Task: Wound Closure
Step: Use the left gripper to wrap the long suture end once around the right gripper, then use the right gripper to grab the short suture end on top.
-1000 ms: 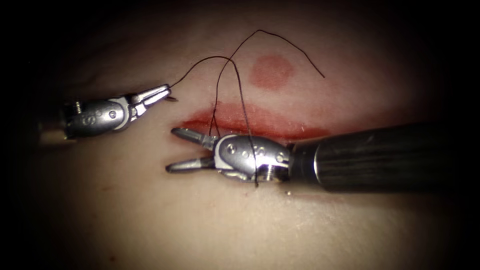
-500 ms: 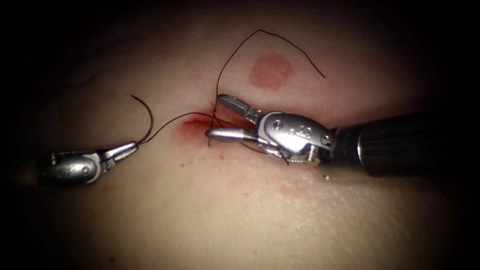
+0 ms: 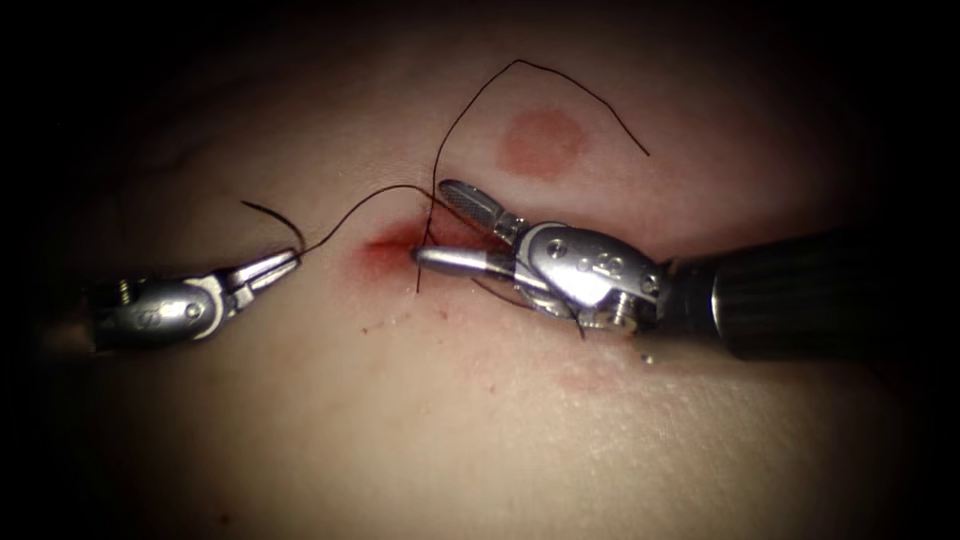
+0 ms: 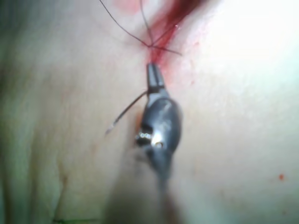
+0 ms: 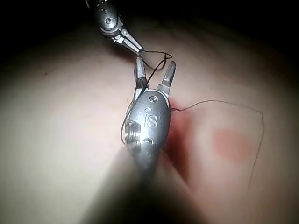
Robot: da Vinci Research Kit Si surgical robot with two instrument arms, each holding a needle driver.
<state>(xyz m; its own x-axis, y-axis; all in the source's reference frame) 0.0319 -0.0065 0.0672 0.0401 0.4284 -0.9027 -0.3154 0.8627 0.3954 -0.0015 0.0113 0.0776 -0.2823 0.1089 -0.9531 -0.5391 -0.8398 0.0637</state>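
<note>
The left tool lies left of the cut, its jaws clamped on the thread right beside the curved needle, which sticks out at the tips. From that grip the thread rises in a shallow arc to the right and reaches the left end of the cut, where the strands cross at the tissue surface.

The right tool comes in from the right and lies over the cut – its jaws stand apart, one tip on the far side and one on the near side of the crossing, and they hold nothing. Thread is draped around this tool's wrist. Another strand climbs from the cut, arches over a round patch of red fluid on the far side and ends free at the right.

The needle can be made out at the left tool's jaws.

In the right wrist view the right tool has its jaws spread, with the left tool just beyond.
</note>
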